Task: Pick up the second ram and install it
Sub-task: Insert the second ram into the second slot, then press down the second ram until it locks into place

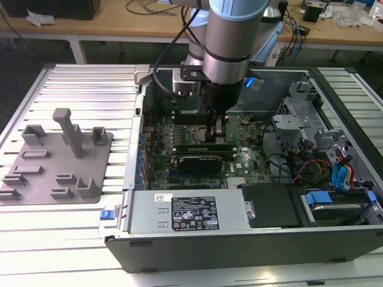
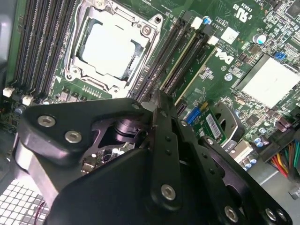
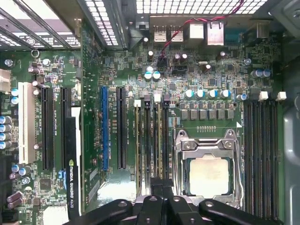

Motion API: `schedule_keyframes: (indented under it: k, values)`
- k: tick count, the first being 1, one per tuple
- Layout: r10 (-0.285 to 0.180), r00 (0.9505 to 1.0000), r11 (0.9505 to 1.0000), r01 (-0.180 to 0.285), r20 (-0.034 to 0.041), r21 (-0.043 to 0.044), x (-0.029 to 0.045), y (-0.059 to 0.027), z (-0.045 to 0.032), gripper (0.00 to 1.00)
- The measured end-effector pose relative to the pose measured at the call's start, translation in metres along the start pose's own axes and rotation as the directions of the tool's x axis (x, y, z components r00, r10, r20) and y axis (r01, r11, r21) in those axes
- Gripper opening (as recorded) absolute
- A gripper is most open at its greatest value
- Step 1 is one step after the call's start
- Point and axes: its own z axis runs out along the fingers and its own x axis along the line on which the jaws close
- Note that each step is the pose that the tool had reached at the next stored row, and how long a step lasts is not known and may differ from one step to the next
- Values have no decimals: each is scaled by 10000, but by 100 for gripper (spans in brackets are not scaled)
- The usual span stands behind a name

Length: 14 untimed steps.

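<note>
Gripper (image 1: 218, 133) low over motherboard slots (image 3: 152, 140) beside CPU socket (image 3: 206, 164), fingers pressed together on second ram (image 1: 203, 145), seating apparently underway, not clearly finished.

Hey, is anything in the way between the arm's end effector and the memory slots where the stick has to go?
Nothing visible does. The end effector hangs directly over the memory slots beside the processor socket, and no cable or card lies across those slots in either wrist view.
</note>
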Motion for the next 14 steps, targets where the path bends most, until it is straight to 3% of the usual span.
schedule_keyframes:
  k: [14]
  values:
    - [0,10000,10000,0,0,0,0,-14,0,8]
